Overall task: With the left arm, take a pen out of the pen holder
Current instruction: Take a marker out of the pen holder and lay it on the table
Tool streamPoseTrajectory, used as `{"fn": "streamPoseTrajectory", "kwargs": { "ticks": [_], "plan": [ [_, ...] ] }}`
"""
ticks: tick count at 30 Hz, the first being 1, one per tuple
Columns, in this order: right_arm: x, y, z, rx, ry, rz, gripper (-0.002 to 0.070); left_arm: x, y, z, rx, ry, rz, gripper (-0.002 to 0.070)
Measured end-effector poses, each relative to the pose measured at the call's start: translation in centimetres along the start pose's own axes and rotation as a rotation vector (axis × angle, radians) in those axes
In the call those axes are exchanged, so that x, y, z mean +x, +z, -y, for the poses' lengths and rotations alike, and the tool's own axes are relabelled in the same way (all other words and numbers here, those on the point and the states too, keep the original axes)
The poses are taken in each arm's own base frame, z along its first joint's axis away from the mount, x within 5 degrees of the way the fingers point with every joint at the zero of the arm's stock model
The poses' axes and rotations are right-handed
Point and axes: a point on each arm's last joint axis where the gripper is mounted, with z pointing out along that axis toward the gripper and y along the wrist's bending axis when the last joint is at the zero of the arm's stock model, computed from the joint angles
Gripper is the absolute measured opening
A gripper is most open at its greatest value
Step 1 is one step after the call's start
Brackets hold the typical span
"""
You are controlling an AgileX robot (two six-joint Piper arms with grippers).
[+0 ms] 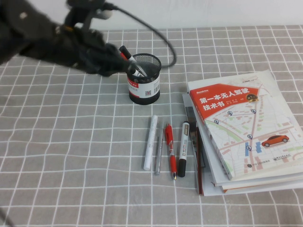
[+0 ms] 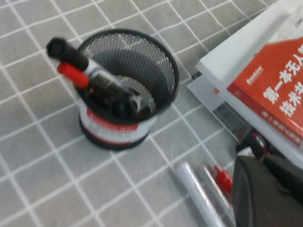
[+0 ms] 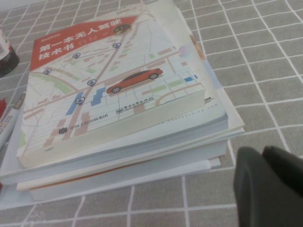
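A black mesh pen holder (image 1: 144, 78) (image 2: 128, 85) with a red and white label stands on the checked cloth. A black-capped marker (image 2: 66, 51) and a red-capped pen (image 2: 72, 74) lean out of it toward my left arm. My left gripper (image 1: 112, 59) hovers at the holder's left rim, close to those pen tops. In the left wrist view its dark fingers (image 2: 251, 189) are pressed together with nothing between them, and the pens stand apart from them. My right gripper (image 3: 267, 187) is shut and empty, low beside the book stack.
Several pens lie side by side in front of the holder: a white one (image 1: 150, 142), a silver one (image 1: 159, 147), a red one (image 1: 170, 149) and a black marker (image 1: 183, 147). A stack of books (image 1: 246, 123) (image 3: 118, 85) fills the right side.
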Motion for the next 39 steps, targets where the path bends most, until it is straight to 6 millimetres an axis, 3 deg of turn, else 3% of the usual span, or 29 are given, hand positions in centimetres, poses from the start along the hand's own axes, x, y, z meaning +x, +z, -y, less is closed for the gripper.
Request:
{"fn": "streamPoseTrajectory", "kwargs": {
  "ticks": [2,8,18,31,39],
  "plan": [
    [0.0,0.0,0.0,0.0,0.0,0.0,-0.0013,1.2,-1.7,0.7,-0.027,0.007,0.026,0.0],
    [0.0,0.0,0.0,0.0,0.0,0.0,-0.0013,7.2,-6.1,3.4,-0.091,-0.058,0.106,0.0],
    [0.0,0.0,0.0,0.0,0.0,0.0,-0.0013,15.3,-11.6,8.1,-0.04,-0.033,0.146,0.0],
    [0.0,0.0,0.0,0.0,0.0,0.0,-0.0013,17.7,-19.0,11.2,-0.111,0.157,0.388,0.0],
    [0.0,0.0,0.0,0.0,0.0,0.0,-0.0013,21.9,-19.4,10.7,-0.222,0.048,0.497,0.0]
  ]
}}
